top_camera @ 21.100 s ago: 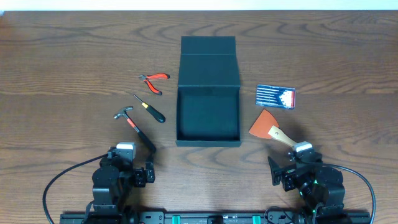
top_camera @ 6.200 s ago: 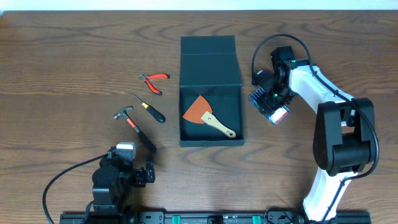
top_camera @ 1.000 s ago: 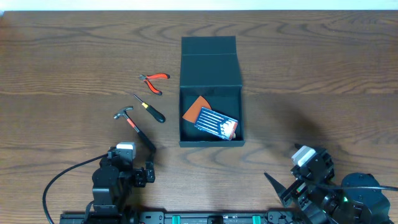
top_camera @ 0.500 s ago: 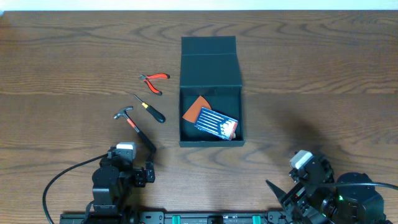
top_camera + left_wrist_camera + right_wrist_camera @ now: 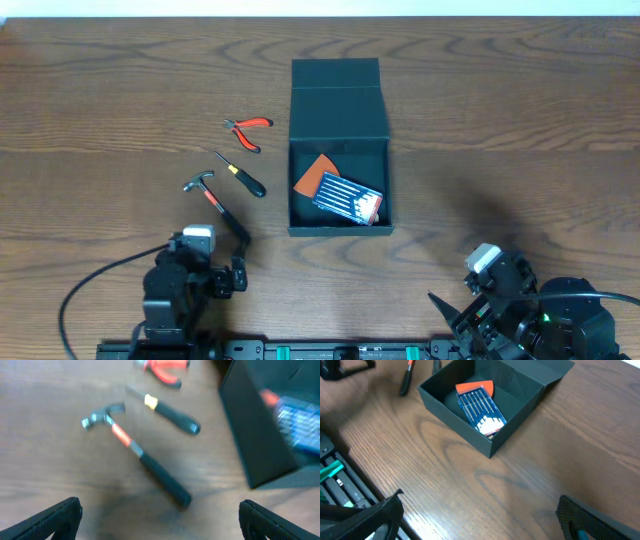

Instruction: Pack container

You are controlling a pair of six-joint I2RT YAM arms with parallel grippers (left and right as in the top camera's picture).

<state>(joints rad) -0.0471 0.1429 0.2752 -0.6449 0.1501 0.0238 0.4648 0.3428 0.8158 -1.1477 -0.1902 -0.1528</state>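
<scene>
On the table [image 5: 520, 120], set against the start, we see the orange scraper [image 5: 316, 172] and the blue-and-white packet [image 5: 348, 199] no longer lying right of the box [image 5: 337, 105]; both are now inside it, the packet resting partly over the scraper. Since half a second ago the left arm has shifted slightly at the near edge, while the right arm looks much the same. The box sits at mid-table with its lid folded back toward the far side. It lies far and to the right of the left gripper [image 5: 160, 512], and far and to the left of the right gripper [image 5: 480, 507], well apart from both. Each gripper has its fingers spread wide and holds nothing. We count one box, one scraper and one packet, plus three loose tools left of the box: one hammer [image 5: 215, 203] nearest the left gripper, one screwdriver [image 5: 240, 174] just beyond it, and one pair of red-handled pliers [image 5: 247, 130] farthest away.
</scene>
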